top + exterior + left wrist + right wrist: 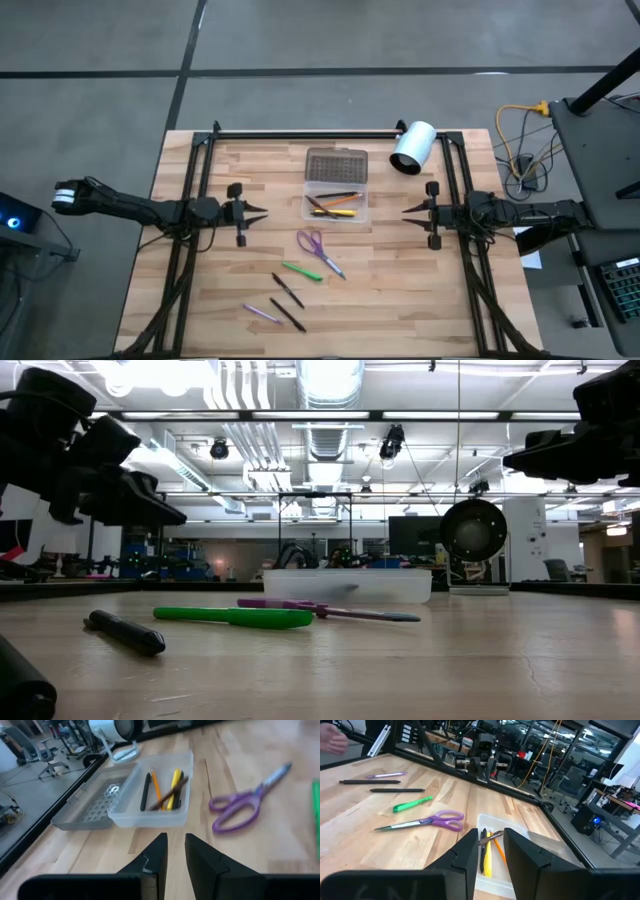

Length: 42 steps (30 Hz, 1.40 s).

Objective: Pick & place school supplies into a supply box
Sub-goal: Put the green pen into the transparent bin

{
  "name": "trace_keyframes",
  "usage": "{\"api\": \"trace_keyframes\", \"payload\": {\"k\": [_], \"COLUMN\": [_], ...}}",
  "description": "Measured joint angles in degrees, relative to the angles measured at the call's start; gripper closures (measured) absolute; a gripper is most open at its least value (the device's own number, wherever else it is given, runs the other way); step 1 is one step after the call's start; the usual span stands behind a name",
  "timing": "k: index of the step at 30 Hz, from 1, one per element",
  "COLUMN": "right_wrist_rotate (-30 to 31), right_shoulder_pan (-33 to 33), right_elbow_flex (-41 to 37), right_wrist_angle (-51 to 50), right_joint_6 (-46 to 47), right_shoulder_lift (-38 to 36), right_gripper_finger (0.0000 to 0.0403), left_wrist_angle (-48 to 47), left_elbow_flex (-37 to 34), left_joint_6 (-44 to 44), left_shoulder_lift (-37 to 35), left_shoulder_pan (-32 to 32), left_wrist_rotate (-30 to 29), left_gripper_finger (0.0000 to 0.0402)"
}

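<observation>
Near edge of the bench – a purple pen and two black pens, loose. Farther in, a green marker, then purple scissors flat on the wood. Mid-bench, the supply box sits with lid folded back toward the far edge – black, orange, yellow pens inside. White cylinder near the far right corner. Left end effector and right end effector hover at the box's sides, both released, fingers slightly apart, holding nothing.
</observation>
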Motion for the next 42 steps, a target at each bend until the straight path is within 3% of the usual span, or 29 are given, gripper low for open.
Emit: {"api": "trace_keyframes", "payload": {"k": [7,24,31,38,42], "right_wrist_rotate": [0.1,0.1,0.1,0.0,0.0], "right_shoulder_pan": [0.0,0.0,0.0,0.0,0.0], "right_elbow_flex": [0.0,0.0,0.0,0.0,0.0], "right_wrist_angle": [0.0,0.0,0.0,0.0,0.0], "right_joint_6": [-4.0,-6.3,-6.1,-6.0,-6.0], "right_shoulder_lift": [0.0,0.0,0.0,0.0,0.0], "right_gripper_finger": [0.0319,0.0327,0.0318,0.0320,0.0327], "left_wrist_angle": [6.1,8.8,10.9,10.7,8.2], "left_elbow_flex": [0.0,2.4,7.6,13.3,18.4], "left_joint_6": [-11.1,-13.7,-20.1,-22.0,-22.2], "left_shoulder_lift": [0.0,0.7,1.1,6.0,9.9], "left_shoulder_pan": [0.0,0.0,0.0,0.0,0.0], "left_wrist_rotate": [0.0,0.0,-0.1,0.2,5.0], "left_gripper_finger": [0.0349,0.0349,0.0349,0.0349,0.0349]}}
